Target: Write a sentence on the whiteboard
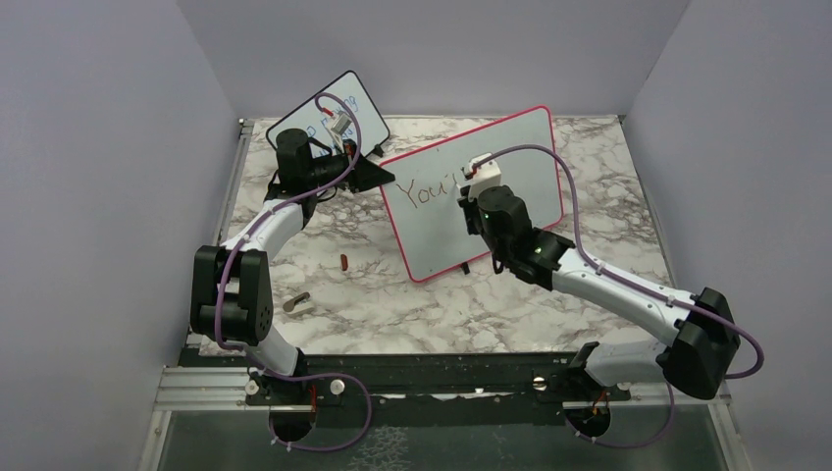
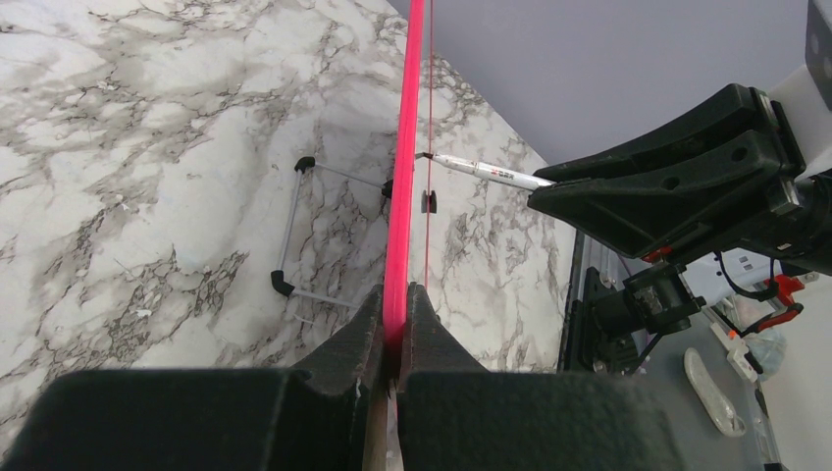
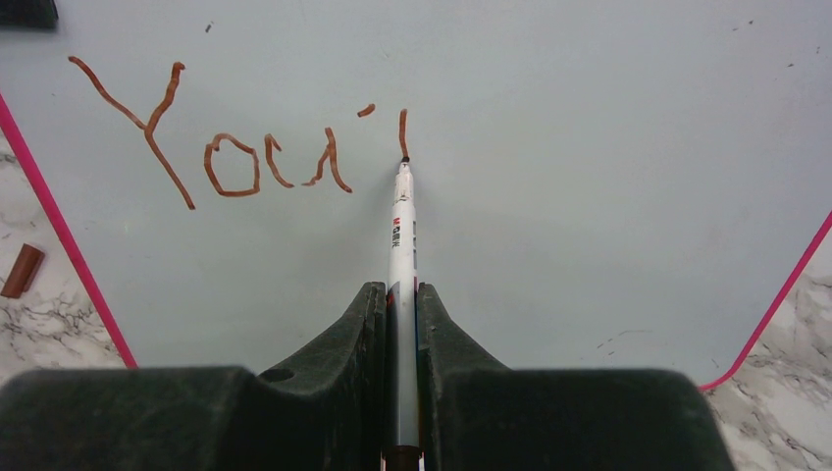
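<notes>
The whiteboard (image 1: 515,162) stands mid-table, leaning back on a thin wire stand (image 2: 294,231) and turned a little towards the right arm. It looks a light, thin, stiff panel with a slick face. I'd guess pen pressure could skid it on the marble table (image 1: 589,177) or rock it on that stand, so it wants steadying. The sensible place to hold it is the pink frame (image 2: 404,147) at the side, clear of the writing area, and that is where the left gripper (image 2: 394,304) has it, its fingers (image 2: 348,343) pinched tight on the frame's edge. The right gripper (image 3: 400,294) is clamped round a slim marker (image 3: 402,231), gripping low on the barrel with the length sticking out ahead. A smooth barrel like that could twist or slide back if leaned on hard. The tip sits at the foot of a short upright stroke, seemingly touching the surface, though I can't judge how firmly. The sentence (image 3: 226,147) so far reads "You'" plus that stroke, in brownish red, so most of it is yet to be written. A small brown piece, probably the cap (image 3: 22,270), lies on the table just off the whiteboard's left edge.
</notes>
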